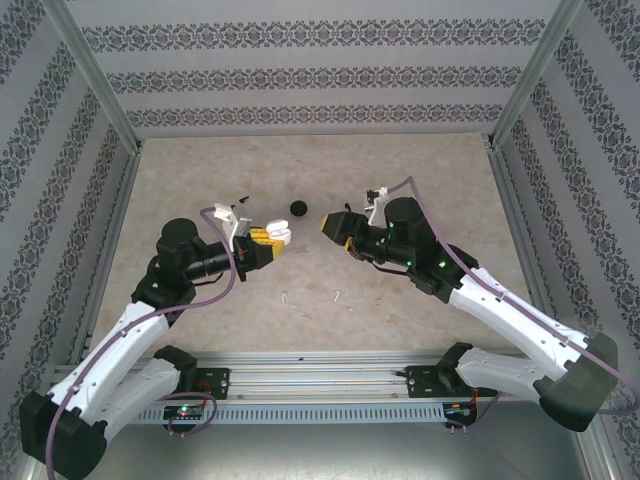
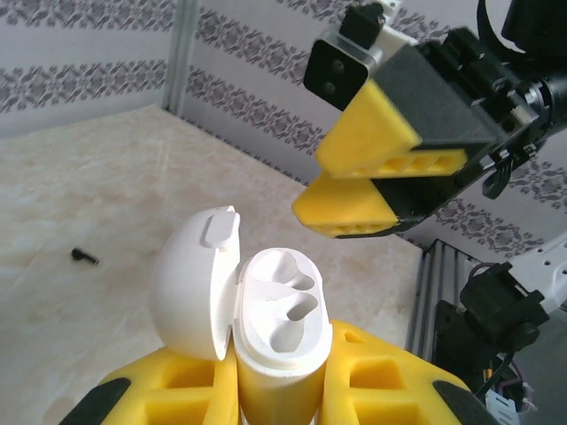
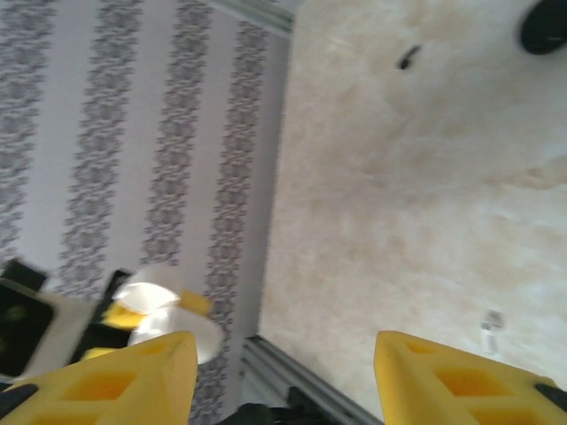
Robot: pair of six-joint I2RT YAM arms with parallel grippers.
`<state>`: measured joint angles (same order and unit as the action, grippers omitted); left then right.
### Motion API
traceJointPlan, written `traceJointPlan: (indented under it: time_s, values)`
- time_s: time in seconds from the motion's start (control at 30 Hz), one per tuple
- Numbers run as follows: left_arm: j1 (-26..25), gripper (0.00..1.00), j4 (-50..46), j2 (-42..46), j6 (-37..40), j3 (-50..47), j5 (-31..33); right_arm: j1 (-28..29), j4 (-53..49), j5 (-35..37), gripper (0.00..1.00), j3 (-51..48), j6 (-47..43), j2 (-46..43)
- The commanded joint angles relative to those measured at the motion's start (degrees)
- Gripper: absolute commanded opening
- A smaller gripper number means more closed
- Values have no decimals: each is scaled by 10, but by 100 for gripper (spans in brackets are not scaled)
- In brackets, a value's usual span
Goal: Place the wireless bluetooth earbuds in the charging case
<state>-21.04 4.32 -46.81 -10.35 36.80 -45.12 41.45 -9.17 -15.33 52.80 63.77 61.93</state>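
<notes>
My left gripper (image 1: 268, 243) is shut on the charging case (image 1: 281, 232), a small white case held above the table. In the left wrist view the case (image 2: 282, 319) stands upright between the yellow fingers (image 2: 390, 381). Its lid (image 2: 195, 283) is swung open to the left and both sockets are empty. My right gripper (image 1: 330, 225) hovers just right of the case, open with nothing between its fingers (image 3: 133, 376). Two tiny white earbuds (image 1: 285, 296) (image 1: 340, 296) lie on the table nearer the arm bases. One earbud (image 3: 490, 326) is blurred in the right wrist view.
A round black object (image 1: 298, 207) sits on the table just behind the two grippers. A small dark speck (image 1: 248, 198) lies left of it. Patterned walls with metal posts enclose the table, and a rail (image 1: 320, 365) runs along the near edge.
</notes>
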Motion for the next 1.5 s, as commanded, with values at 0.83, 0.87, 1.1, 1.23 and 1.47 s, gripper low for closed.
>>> traceJointPlan:
  time_s: [0.83,0.87,1.1,1.23,1.47]
  values:
    - [-4,9,-250,207,7,-71,117,137,-220,72,40,244,-122,476]
    - [-3,9,-244,207,6,-74,114,137,-225,71,39,248,-123,482]
    - [-3,9,-243,206,13,-77,112,143,-260,65,40,291,-140,530]
    - [-4,9,-239,206,12,-82,109,149,-275,64,39,315,-149,553]
    - [-4,9,-235,205,11,-84,107,149,-289,54,27,338,-162,579]
